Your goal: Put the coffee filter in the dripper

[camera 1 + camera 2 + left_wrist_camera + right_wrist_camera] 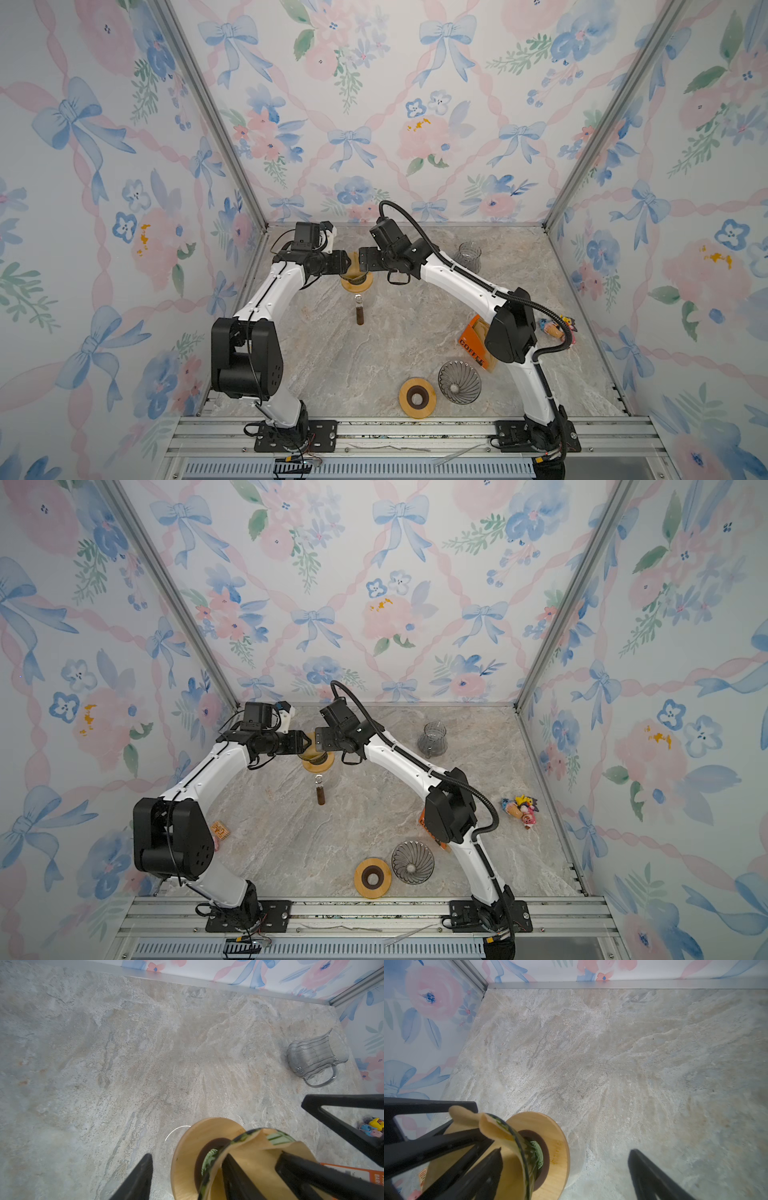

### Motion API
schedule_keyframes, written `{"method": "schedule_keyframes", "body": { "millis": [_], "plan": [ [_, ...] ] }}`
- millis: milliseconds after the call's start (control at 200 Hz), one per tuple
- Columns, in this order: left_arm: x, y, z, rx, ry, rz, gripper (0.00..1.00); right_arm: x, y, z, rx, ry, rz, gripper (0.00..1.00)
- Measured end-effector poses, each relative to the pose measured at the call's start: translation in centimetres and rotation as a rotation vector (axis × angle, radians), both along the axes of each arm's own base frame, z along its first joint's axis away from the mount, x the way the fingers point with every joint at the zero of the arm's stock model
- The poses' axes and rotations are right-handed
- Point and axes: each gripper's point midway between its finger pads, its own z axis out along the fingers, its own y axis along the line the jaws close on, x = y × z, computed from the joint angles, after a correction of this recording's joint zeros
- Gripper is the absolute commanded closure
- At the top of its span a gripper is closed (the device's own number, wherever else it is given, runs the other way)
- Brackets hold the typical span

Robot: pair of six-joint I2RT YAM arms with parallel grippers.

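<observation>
I see the filter (249, 1147) seated in the dripper (207, 1160), back-centre. My left gripper (188, 1156) and right gripper (566, 1150) both stand spread, each with one finger inside the filter and one outside the rim.

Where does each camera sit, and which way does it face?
Top views: high in front, facing down and back; both arms show.
Left wrist: on the left arm, looking past the left end effector at the coffee filter.
Right wrist: likewise, past the right end effector.
Shared: wrist views both show the dripper.
</observation>
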Motion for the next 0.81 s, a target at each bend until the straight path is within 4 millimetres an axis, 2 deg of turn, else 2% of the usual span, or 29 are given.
{"method": "schedule_keyframes", "body": {
  "millis": [310, 595, 805],
  "plan": [
    [0.0, 0.1, 0.0, 0.003, 0.0, 0.002, 0.43, 0.0, -1.3, -0.7, -0.049, 0.016, -0.043, 0.03],
    [0.0, 0.2, 0.0, 0.007, -0.001, 0.007, 0.4, 0.1, -1.5, -0.7, -0.055, 0.009, -0.056, 0.03],
    [0.0, 0.2, 0.0, 0.008, -0.001, 0.007, 0.4, 0.0, -1.7, -1.5, -0.068, 0.023, -0.061, 0.03]
  ]
}}
